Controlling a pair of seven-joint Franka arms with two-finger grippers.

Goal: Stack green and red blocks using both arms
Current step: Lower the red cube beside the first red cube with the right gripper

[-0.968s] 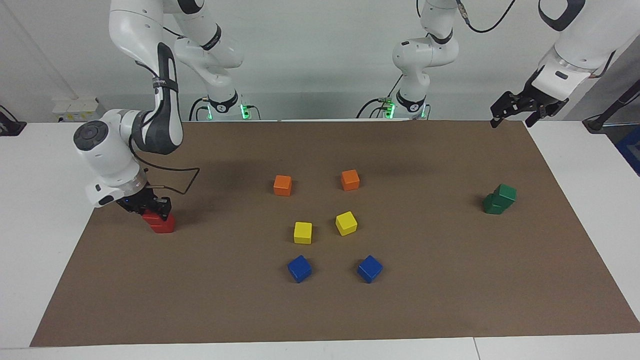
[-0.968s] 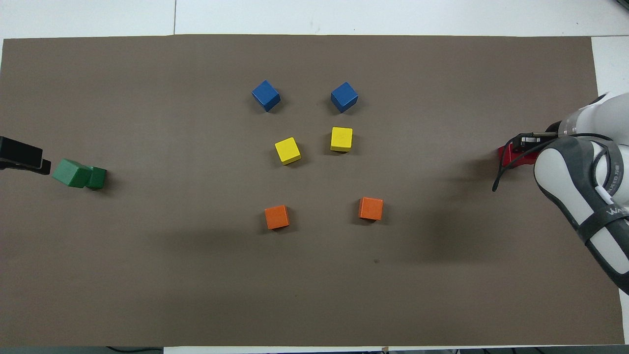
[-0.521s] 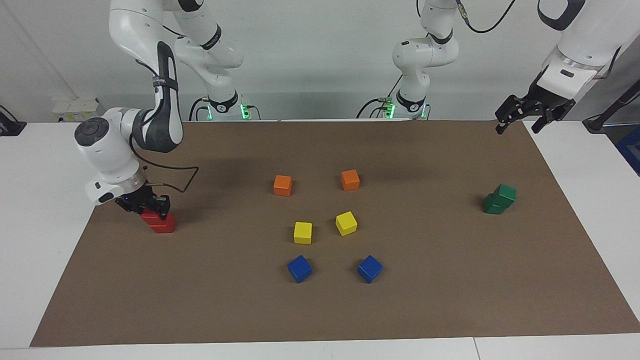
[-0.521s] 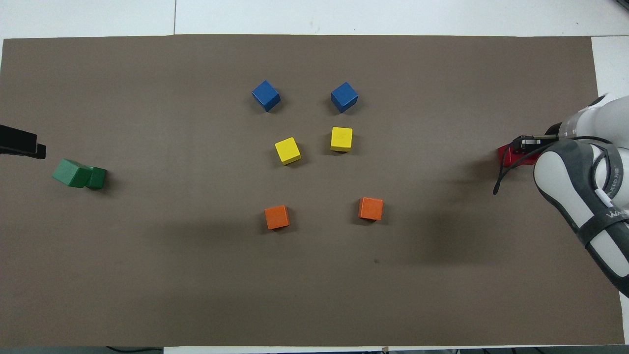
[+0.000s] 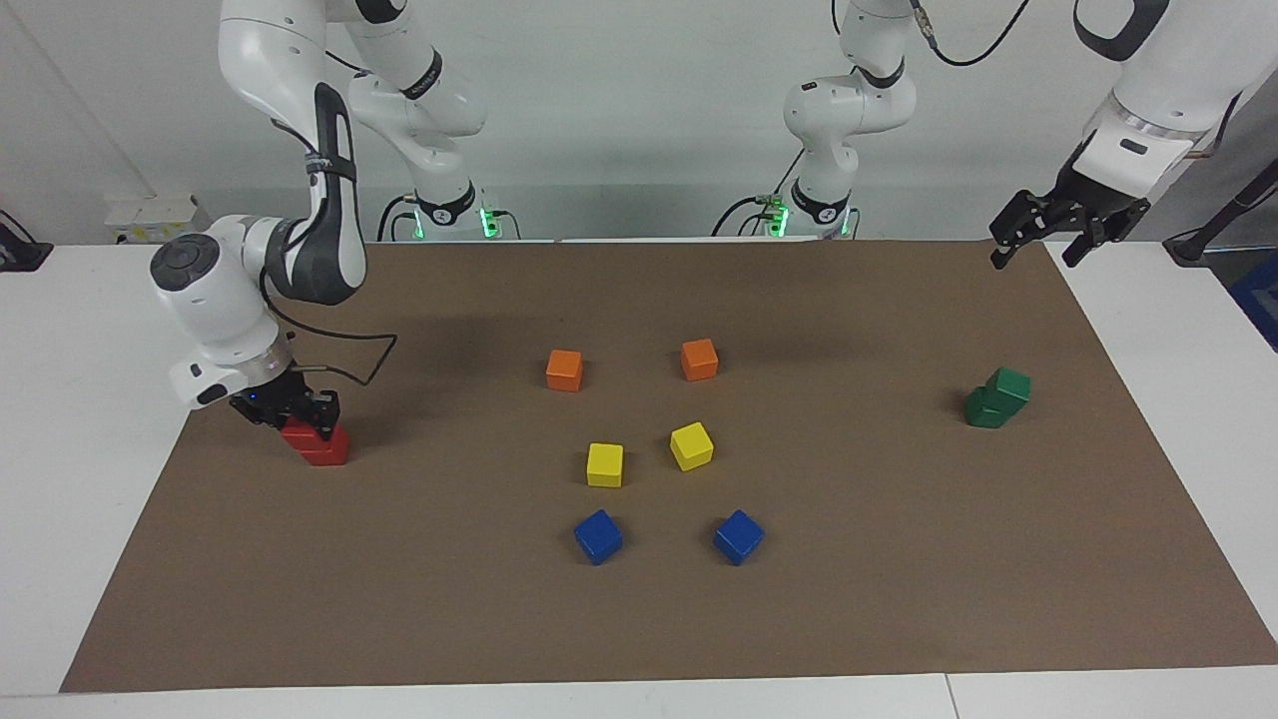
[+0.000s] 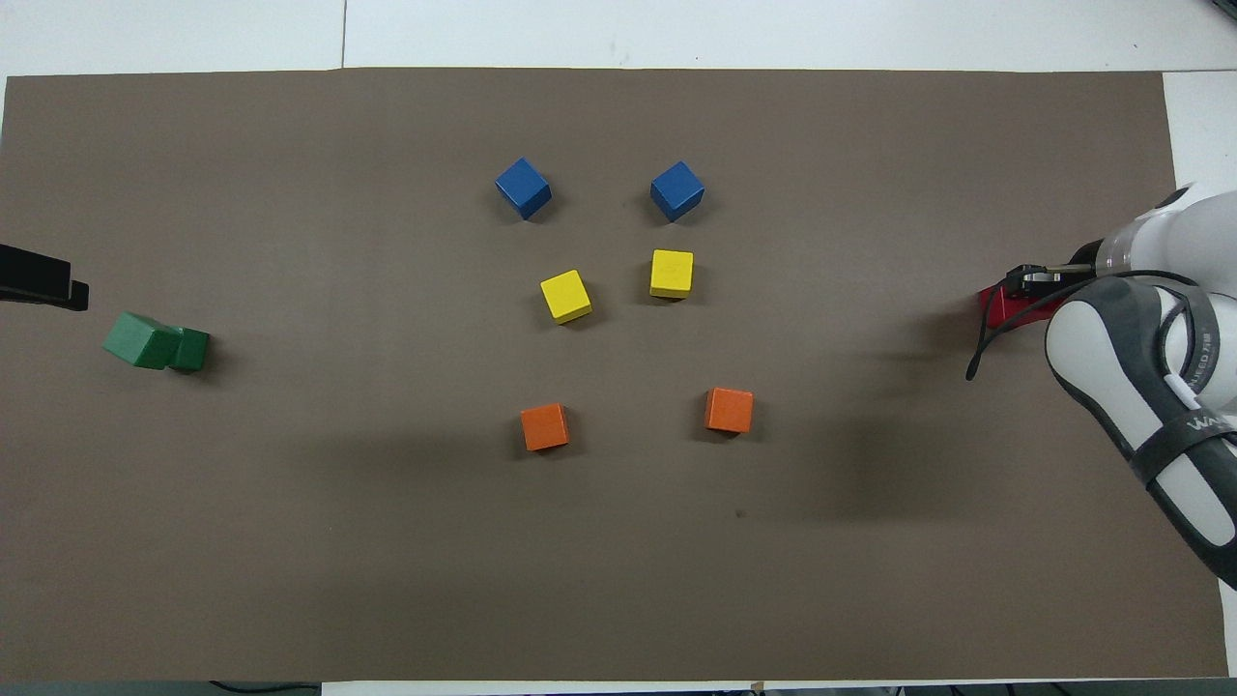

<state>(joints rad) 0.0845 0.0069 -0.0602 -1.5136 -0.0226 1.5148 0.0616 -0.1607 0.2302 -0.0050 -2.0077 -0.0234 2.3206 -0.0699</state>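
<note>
Right claw low at the right arm's end of the tabletop, down on the top red block of the red stack, fingers alongside it but grip impossible to tell. Left claw raised over the middle of the mat's edge at the left arm's end, fingers spread and empty, well apart from the green blocks. Green blocks stacked at the left arm's end, upper one set askew on the lower; orange, yellow and blue cubes in pairs mid-mat.
</note>
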